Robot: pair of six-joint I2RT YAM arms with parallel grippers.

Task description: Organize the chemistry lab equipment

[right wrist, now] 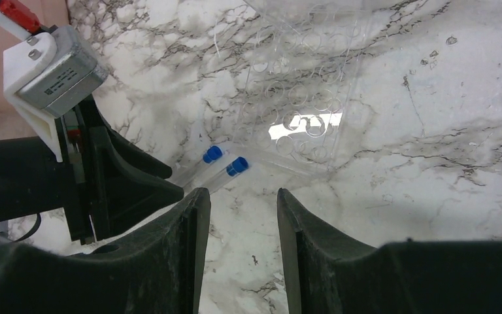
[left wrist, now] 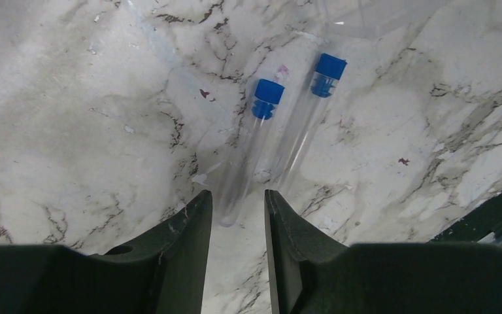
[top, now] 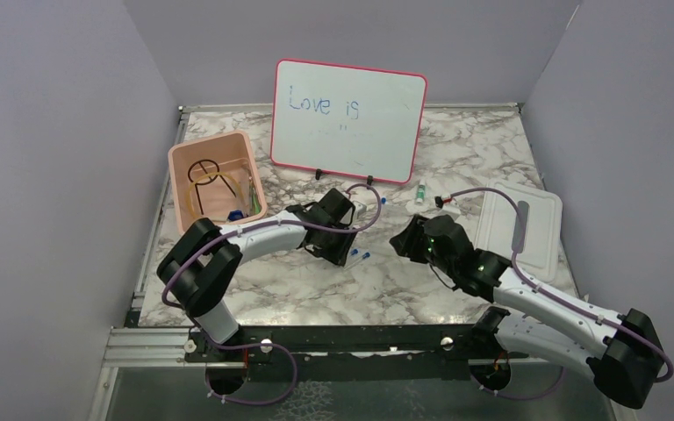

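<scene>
Room: lilac walls (top: pixel 44 175) close in a marble table (top: pixel 465 153) on three sides
Bin: pink bin (top: pixel 174 180) at the table's left edge, open on top; inside lie a black wire ring stand (top: pixel 204 168), a tan hose (top: pixel 228 184) and something blue in the near corner, too small to tell what
Left claw: left claw (left wrist: pixel 236 199) low over the marble near the middle of the table, jaws parted with a clear gap, gripping nothing
Whiteboard: pink-framed whiteboard (top: pixel 348 121) propped at the back, with "Love is" written in blue
First tube: first tube (left wrist: pixel 247 160), clear with a blue cap, lies flat on the table; its round end reaches into the gap between the left claw's fingertips, nearer the one on the left of the wrist view; contact cannot be told
Second tube: second tube (left wrist: pixel 301 131) lies just beside the first, nearly parallel, cap pointing the same way
Rack: clear rack (right wrist: pixel 301 85) with rows of round holes, flat on the table just beyond the two blue caps
Right claw: right claw (right wrist: pixel 242 193) right of centre, pointed toward the tubes and the left claw, jaws parted, nothing between them
Vial: small vial (top: pixel 420 191) on the table near the whiteboard's lower right corner, well apart from the tubes
Lid: white lid (top: pixel 520 230) flat at the right edge
</scene>
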